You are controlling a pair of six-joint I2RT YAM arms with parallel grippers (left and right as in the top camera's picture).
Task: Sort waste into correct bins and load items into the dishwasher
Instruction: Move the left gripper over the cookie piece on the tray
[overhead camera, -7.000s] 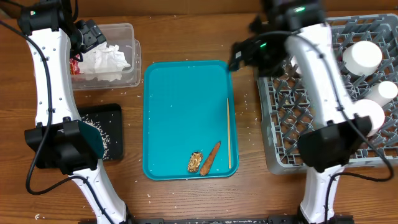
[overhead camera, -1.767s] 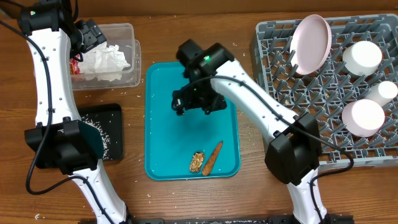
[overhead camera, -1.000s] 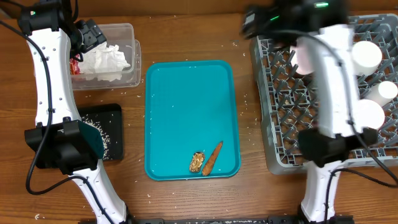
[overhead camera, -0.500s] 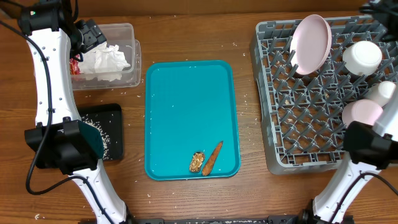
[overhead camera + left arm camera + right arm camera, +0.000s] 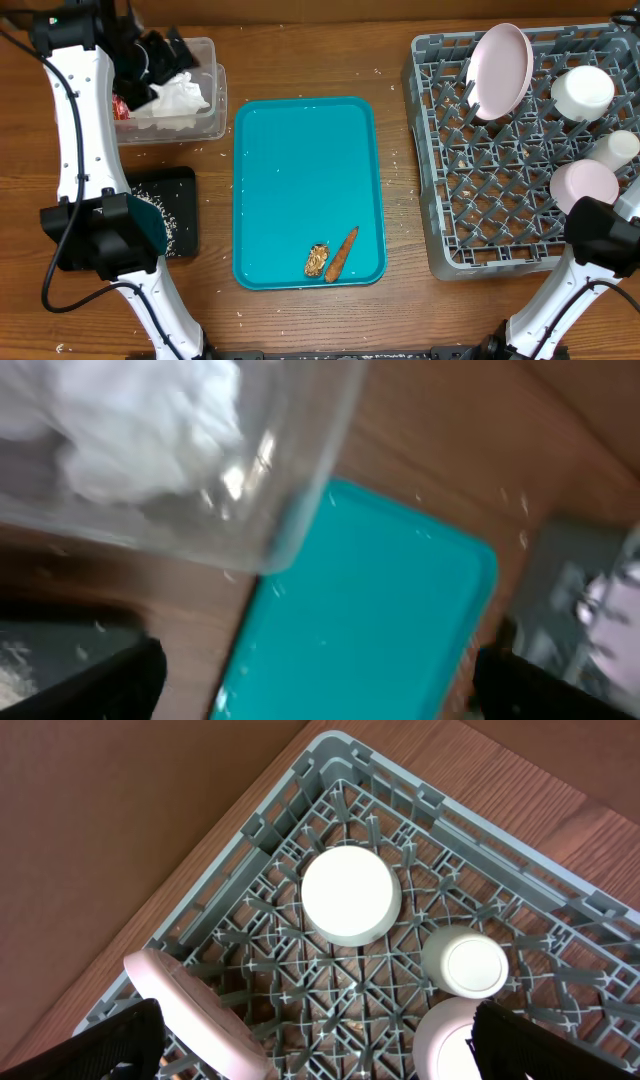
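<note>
A: What is left for the robot to sort?

B: Judging by the teal tray, two scraps at its near edge: an orange carrot piece and a brown scrap just beside it. They likely belong in the black bin, which already holds crumbs.

A: And how should it pick them up well?

B: The left pincer hovers released over the clear bin of tissue. It should close across the carrot's narrow width, lift clear of the tray rim, and let go only over the black bin.

A: Anything unclear?

B: The left wrist view is blurred. The right pincer hangs spread and empty above the rack, outside the overhead view. The brown scrap is too small to identify.
</note>
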